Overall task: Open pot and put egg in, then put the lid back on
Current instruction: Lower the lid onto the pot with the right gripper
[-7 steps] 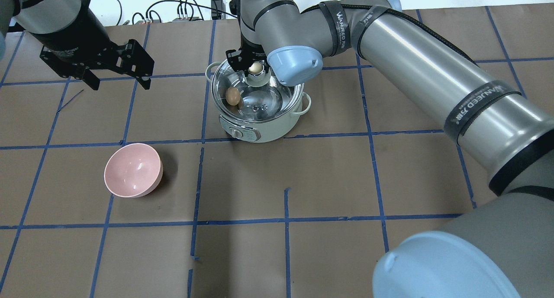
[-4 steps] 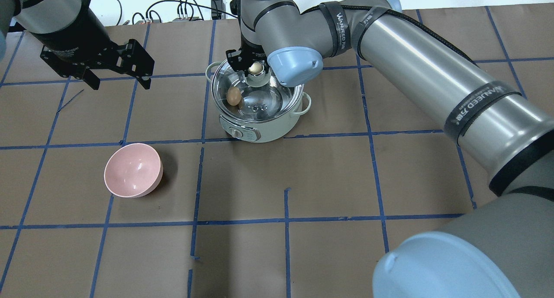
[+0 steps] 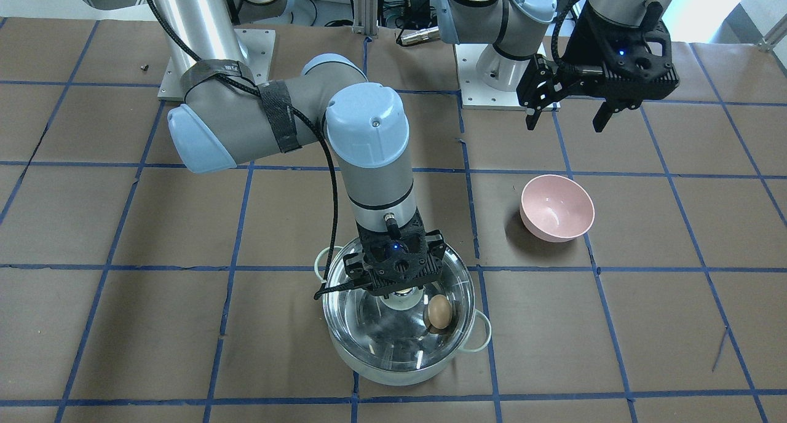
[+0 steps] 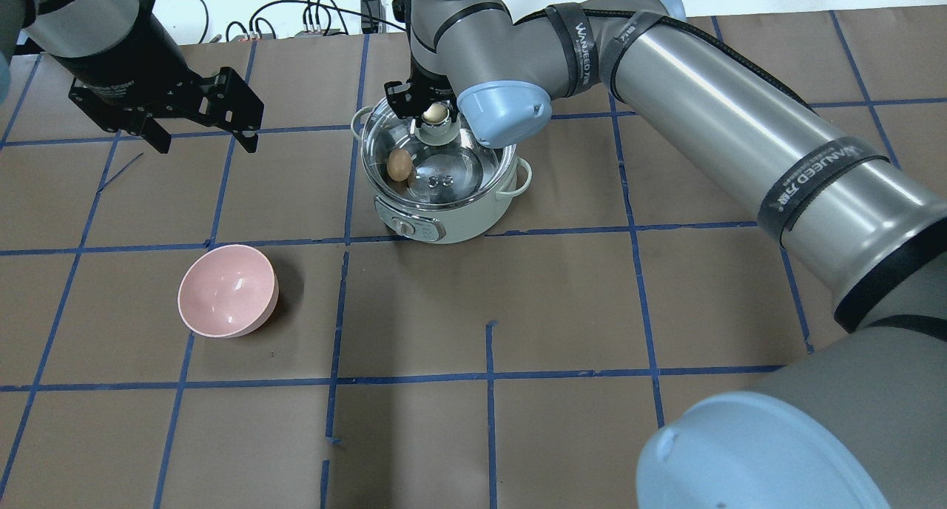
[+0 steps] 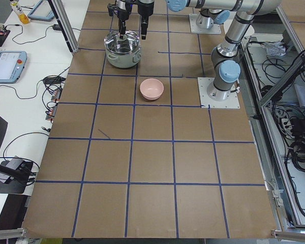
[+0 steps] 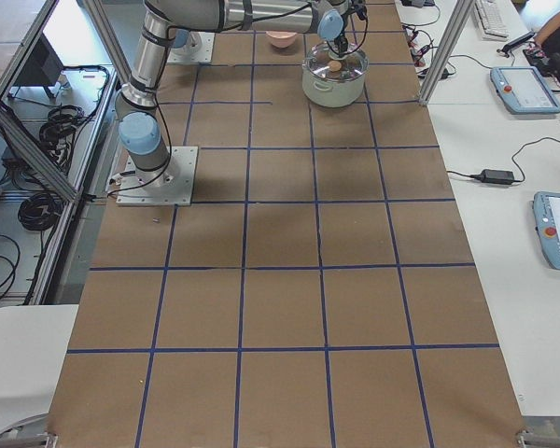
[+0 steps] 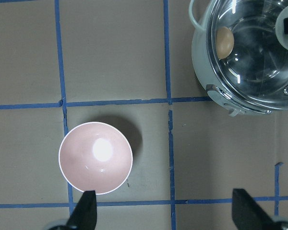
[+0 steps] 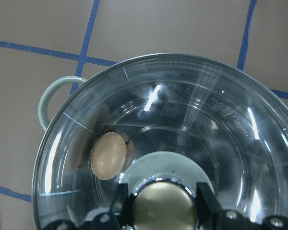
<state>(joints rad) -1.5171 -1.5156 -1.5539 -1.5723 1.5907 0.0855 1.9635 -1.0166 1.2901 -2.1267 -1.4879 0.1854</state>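
Observation:
The mint-green pot (image 4: 459,224) stands at the table's far middle, at the near middle in the front view (image 3: 399,374). The tan egg (image 4: 399,165) lies inside it, seen through the glass in the right wrist view (image 8: 107,155). The clear glass lid (image 4: 459,161) covers the pot's mouth. My right gripper (image 4: 435,113) is shut on the lid's gold-topped knob (image 8: 163,203), with a finger (image 8: 204,203) pressed against each side. My left gripper (image 4: 203,145) hangs open and empty above the table, to the left of the pot.
A pink bowl (image 4: 227,291) sits empty on the table, left of and nearer than the pot, below my left gripper (image 7: 165,215). Brown paper with blue tape lines covers the table. Cables lie past the far edge.
My right gripper has stayed at the same height with the lid, which still sits on the pot. The egg, the bowl and the left arm have not moved.

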